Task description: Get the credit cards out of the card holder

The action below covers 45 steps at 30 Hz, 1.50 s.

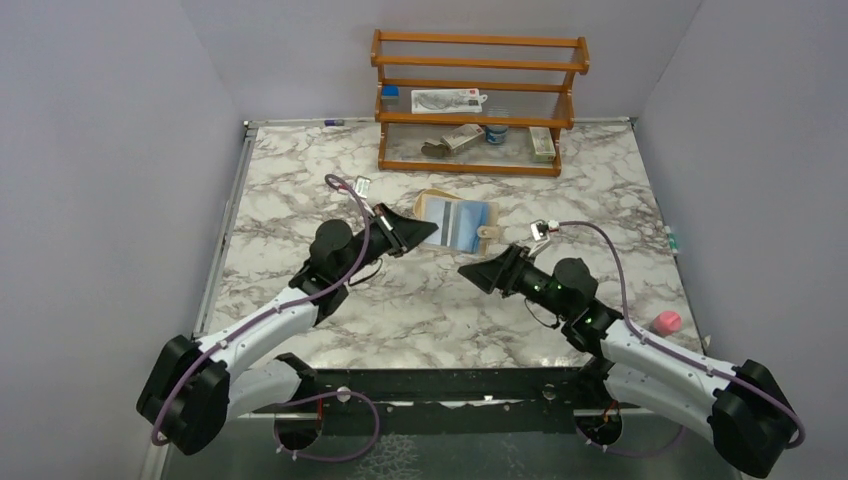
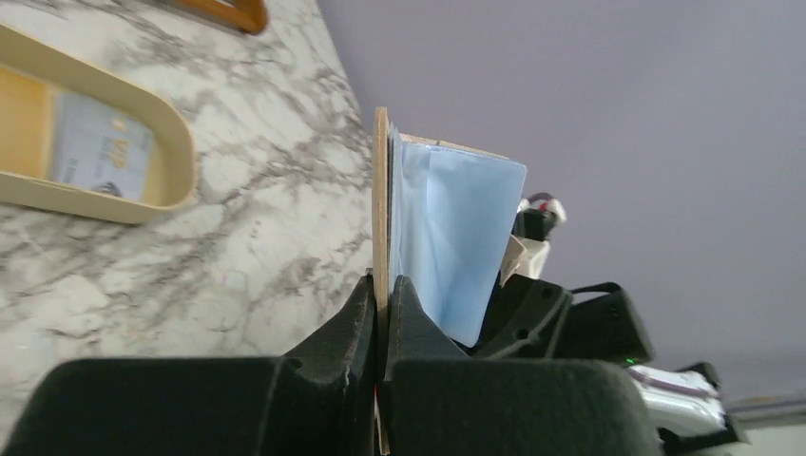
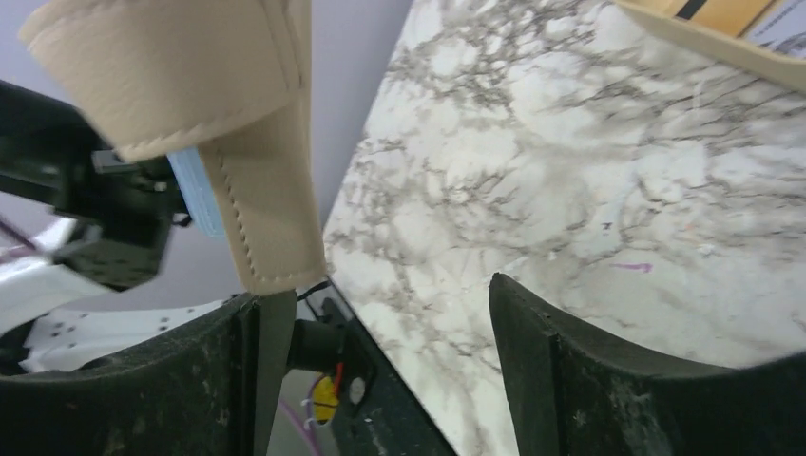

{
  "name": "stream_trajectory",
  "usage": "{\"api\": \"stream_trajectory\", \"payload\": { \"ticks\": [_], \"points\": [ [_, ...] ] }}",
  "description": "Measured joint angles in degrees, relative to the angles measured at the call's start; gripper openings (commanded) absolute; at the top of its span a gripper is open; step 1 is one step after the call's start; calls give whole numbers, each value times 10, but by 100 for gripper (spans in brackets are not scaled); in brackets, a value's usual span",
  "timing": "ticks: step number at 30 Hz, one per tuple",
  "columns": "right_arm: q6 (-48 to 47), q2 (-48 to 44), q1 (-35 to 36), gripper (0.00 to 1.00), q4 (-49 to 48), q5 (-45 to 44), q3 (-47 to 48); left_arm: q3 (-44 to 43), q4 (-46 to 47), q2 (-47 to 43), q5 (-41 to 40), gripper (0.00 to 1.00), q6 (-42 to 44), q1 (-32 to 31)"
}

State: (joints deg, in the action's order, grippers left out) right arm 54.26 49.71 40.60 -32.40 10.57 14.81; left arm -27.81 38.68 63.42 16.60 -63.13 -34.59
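Observation:
My left gripper (image 1: 415, 232) (image 2: 382, 280) is shut on the tan edge of the card holder (image 1: 462, 226) (image 2: 456, 228). The holder is held edge-on above the table, with its light blue inner panel facing right in the left wrist view. My right gripper (image 1: 470, 270) (image 3: 378, 290) stands open just right of it. The holder's tan flap (image 3: 257, 190) hangs by the tip of the right gripper's left finger, not between the jaws. Beyond lies an oval tan tray (image 2: 181, 161) (image 3: 708, 46). A whitish-grey credit card (image 2: 100, 147) and a yellow-orange one (image 3: 727, 11) lie in it.
A wooden rack (image 1: 478, 100) with packets and small jars stands at the back of the marble table. A pink object (image 1: 666, 322) lies near the right edge. Grey walls close in the sides.

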Motion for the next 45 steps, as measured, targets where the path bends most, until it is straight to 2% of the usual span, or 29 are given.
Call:
{"api": "stream_trajectory", "payload": {
  "ticks": [4,8,11,15,21,26,34,45],
  "points": [
    [-41,4,-2,89,119,-29,62,-73,-173,-15,-43,0,89,0],
    [-91,9,-2,90,213,-65,131,-81,-311,3,-87,0,141,-3],
    [-127,7,-2,90,257,-93,163,-81,-394,21,-115,0,163,-8],
    [-170,3,-2,96,290,-110,182,-87,-450,38,-149,0,179,-19],
    [-223,12,-2,99,298,-90,202,-111,-470,88,-189,0,180,-53],
    [-229,45,-2,99,271,-43,203,-112,-469,123,-217,0,157,-79],
    [-182,121,0,99,131,42,162,-111,-462,139,-251,0,125,-90],
    [-108,256,0,99,-46,98,126,-85,-411,156,-253,0,84,-92]
  ]
}}
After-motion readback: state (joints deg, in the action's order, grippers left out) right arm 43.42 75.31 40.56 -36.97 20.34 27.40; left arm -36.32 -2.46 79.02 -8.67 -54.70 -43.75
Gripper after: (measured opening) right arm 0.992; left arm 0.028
